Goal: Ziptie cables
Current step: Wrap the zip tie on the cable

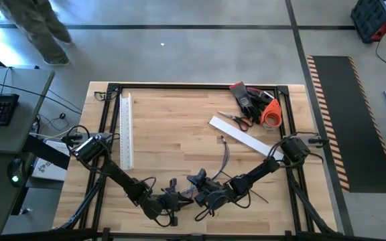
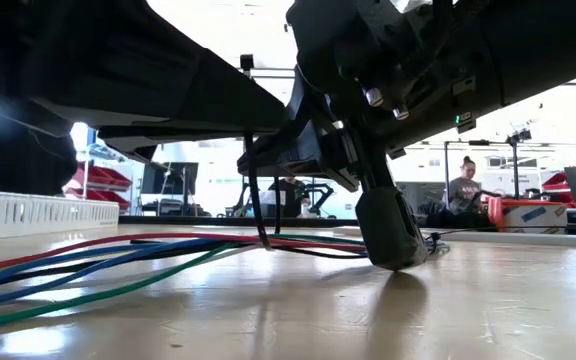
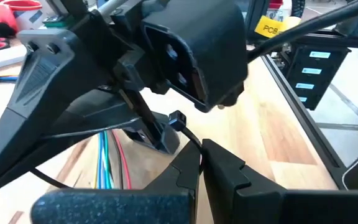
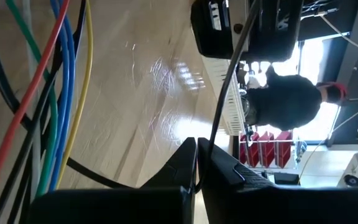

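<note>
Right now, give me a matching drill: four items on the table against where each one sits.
1 slotted duct
2 scissors
3 cables
4 ziptie

A pinched by left end effector and right end effector
B beside orange tape roll
C along the left arm's side of the table
D loose on the wood under both arms

Pairs: 1-C, 2-B, 3-D, 4-A

My gripper point(image 2: 393, 235) tip hovers over the table point(image 2: 448, 300); cables point(image 2: 118, 262) lie alongside, white duct point(image 2: 18, 213) behind.
</note>
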### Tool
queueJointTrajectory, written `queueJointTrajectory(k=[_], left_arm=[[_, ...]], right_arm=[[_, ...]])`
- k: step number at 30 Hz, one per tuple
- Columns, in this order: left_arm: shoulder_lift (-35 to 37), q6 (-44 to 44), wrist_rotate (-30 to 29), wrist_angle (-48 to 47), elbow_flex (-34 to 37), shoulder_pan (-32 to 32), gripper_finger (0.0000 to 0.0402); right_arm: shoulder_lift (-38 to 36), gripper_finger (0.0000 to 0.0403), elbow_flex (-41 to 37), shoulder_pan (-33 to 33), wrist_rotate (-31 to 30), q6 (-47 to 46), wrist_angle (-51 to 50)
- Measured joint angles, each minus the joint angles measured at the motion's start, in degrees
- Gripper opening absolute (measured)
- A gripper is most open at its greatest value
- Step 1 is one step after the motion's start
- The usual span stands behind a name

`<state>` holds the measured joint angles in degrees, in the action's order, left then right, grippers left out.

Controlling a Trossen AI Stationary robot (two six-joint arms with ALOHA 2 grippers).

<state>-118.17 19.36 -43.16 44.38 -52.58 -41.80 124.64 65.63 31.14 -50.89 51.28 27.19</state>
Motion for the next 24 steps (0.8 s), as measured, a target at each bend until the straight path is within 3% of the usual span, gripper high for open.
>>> queueJointTrajectory(k=[24], left_arm=[[0.0,0.0,-0.1,0.0,0.0,0.3,0.0]], right_arm=[[0.0,0.0,0.0,1.2,1.0,1.7,1.5]])
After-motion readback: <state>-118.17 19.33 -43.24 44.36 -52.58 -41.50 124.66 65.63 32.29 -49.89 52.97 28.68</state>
